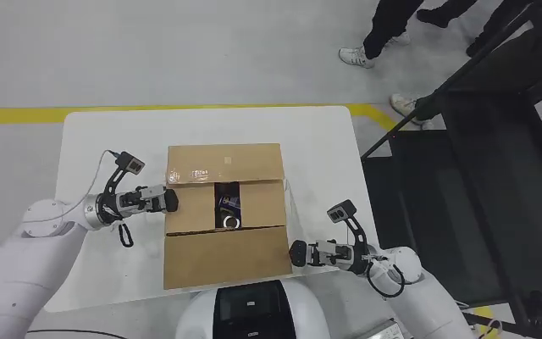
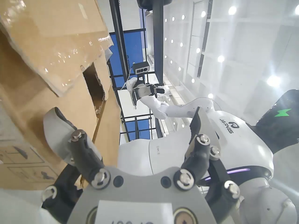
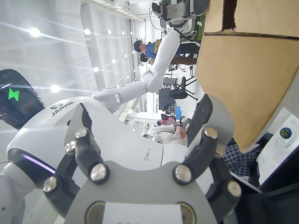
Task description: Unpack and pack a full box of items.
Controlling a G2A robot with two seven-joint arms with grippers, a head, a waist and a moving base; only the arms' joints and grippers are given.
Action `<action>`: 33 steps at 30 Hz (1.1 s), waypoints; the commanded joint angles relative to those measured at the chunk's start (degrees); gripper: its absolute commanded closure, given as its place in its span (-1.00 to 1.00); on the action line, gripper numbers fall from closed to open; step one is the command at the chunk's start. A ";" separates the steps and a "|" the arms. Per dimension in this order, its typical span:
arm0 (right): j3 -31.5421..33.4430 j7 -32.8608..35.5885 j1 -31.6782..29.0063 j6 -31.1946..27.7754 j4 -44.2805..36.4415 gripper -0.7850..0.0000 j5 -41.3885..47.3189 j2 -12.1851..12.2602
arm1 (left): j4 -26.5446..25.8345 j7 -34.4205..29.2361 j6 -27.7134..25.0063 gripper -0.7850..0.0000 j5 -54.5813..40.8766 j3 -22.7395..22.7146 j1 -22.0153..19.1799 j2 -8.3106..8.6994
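Top view: the cardboard box (image 1: 224, 254) sits mid-table on the white table (image 1: 322, 136). Its far flap is folded inward and its near flap outward. The side flaps leave a gap at the centre, where a dark packet (image 1: 229, 202) and a pale ring (image 1: 231, 223) lie inside. The left gripper (image 1: 169, 200) is at the box's 9 o'clock, just beside its wall; in the left wrist view its fingers (image 2: 58, 129) are spread with nothing between them. The right gripper (image 1: 296, 252) is at the box's 4 o'clock, by the near flap's corner, likewise spread and holding nothing.
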 commanded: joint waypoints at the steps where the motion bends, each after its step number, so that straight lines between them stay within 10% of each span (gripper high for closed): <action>1: 0.14 -0.08 0.01 -0.09 0.09 -1.00 0.55 0.01 | 0.42 0.03 -0.03 -1.00 -2.87 0.27 -1.04 -0.67; 25: 2.92 -1.19 -1.80 -3.17 2.06 -1.00 4.10 0.12 | 24.38 1.86 -1.85 -1.00 -9.92 12.46 -27.06 -13.63; 33: 4.90 -2.30 -3.87 -5.25 1.94 -1.00 3.44 0.26 | 39.03 16.13 -7.55 -1.00 5.47 20.31 -34.04 -19.25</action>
